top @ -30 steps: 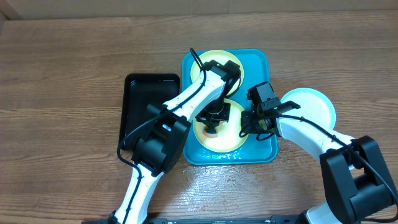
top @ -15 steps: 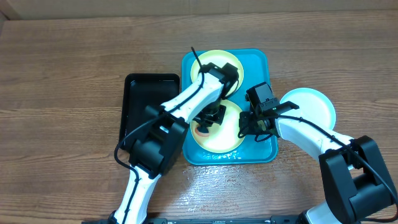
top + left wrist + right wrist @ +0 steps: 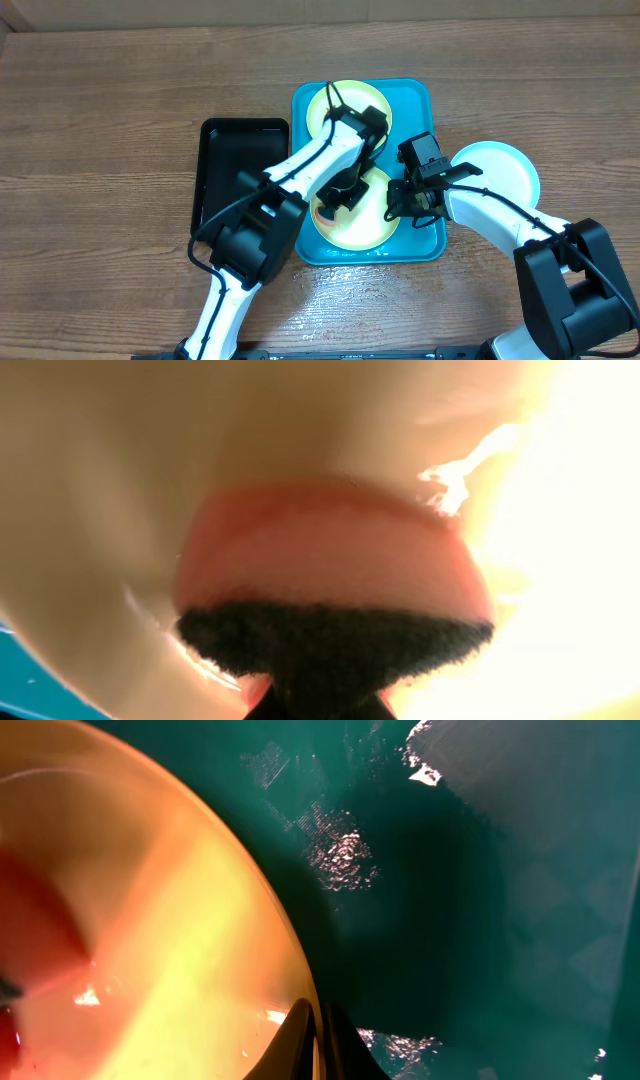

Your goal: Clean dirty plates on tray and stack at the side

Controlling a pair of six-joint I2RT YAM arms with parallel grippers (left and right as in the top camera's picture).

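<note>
Overhead hides it; right wrist shows right gripper (image 3: 318,1042) pinching plate (image 3: 160,910) rim.

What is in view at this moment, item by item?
Table: one, brown wood, under everything.
Blue tray: one, turquoise, centre of the table.
Black tray: one, black, just left of the blue tray.
Plates: three, yellow-green rims with cream centres; far plate and near plate on the blue tray, side plate, looking paler, on the table to its right.
Sponge: one, pink-red with a black pad, pressed on the near plate.
Left gripper: shut on the sponge.
Right gripper: shut, at the near plate's right rim.
</note>
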